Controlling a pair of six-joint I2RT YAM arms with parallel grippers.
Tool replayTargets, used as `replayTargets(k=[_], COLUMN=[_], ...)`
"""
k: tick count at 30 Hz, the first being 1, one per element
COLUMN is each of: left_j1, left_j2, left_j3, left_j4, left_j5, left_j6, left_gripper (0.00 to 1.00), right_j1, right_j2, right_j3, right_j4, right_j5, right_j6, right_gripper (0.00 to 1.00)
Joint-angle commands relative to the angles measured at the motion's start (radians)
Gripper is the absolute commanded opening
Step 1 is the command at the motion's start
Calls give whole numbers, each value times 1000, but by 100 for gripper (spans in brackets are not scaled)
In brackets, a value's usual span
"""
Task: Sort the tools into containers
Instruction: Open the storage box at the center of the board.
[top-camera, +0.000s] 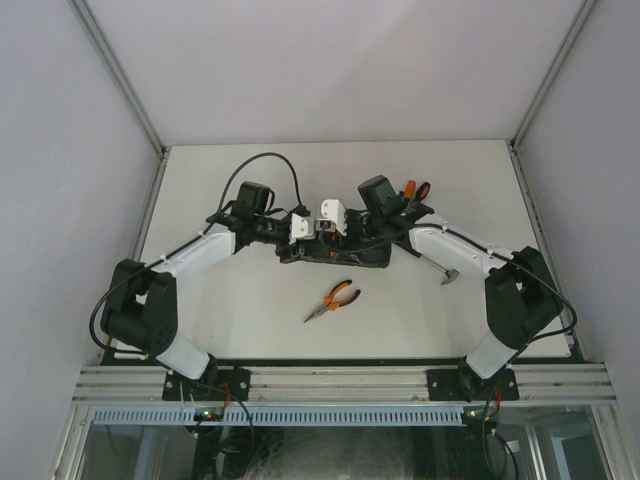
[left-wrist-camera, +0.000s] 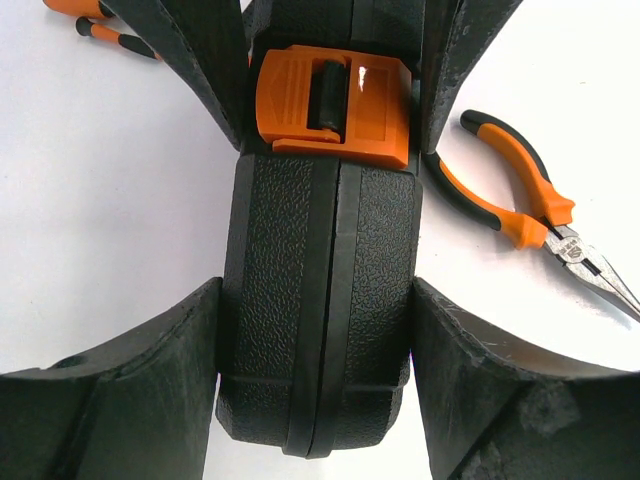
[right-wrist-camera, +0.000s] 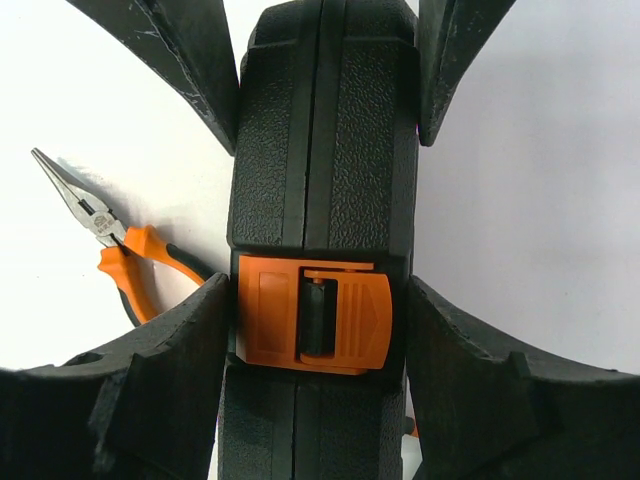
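Found black tool case (top-camera: 335, 256) closed, at centre of the top view, between both arms. Noted left end effector (left-wrist-camera: 316, 300) spread to the case's thickness and clamped on it, fingers (left-wrist-camera: 150, 380) pressed against both flat sides below the orange latch (left-wrist-camera: 330, 105). Noted right end effector (right-wrist-camera: 315, 295) gripping the same case from the opposite end, fingers touching it at latch level. Cannot tell whether the case rests on the tabletop (top-camera: 250, 300) or hangs clear. Observed orange-handled needle-nose pliers (top-camera: 335, 298) lying loose just below the case, near frame centre. Observed hammer (top-camera: 444, 270) right of the case, beside the right forearm. Observed orange screwdriver handles (top-camera: 415, 189) above the case, right of centre.
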Motion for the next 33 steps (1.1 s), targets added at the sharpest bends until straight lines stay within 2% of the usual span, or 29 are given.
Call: replayTargets(k=[1,5,8,10,12,16,20,27,33], left_j1=[7,6,6,6,6,6,6,6,6], left_j2=[6,13,16,15,13,10,10,11,12], left_j3=[68,79,85,85,86,86,87,90,90], left_j4=[-13,-15,-24,-26,-26,-29,-31,-32,-35], left_j5=[-43,-42,-40,-40,-40,-37,-34,-31,-25], left_j6=[-23,-44,-45,-43,-42,-39,-37,-37,-34], left_gripper=[0,0,0,0,0,0,0,0,0], right_j1=[30,50,63,67,67,67,67,67,66], right_j2=[-11,-23,-32,-42,-54,-57,-53,-52,-62], right_j3=[19,19,15,0,-13,-19,-18,-18,-18], right_j4=[-47,-47,-23,2,27,40,43,67,110], right_j5=[81,154,200,206,203,190,183,135,67], right_j6=[-53,-69,-72,-71,-70,-67,-62,-49,-36], right_gripper=[36,35,43,56,64,73,77,74,77])
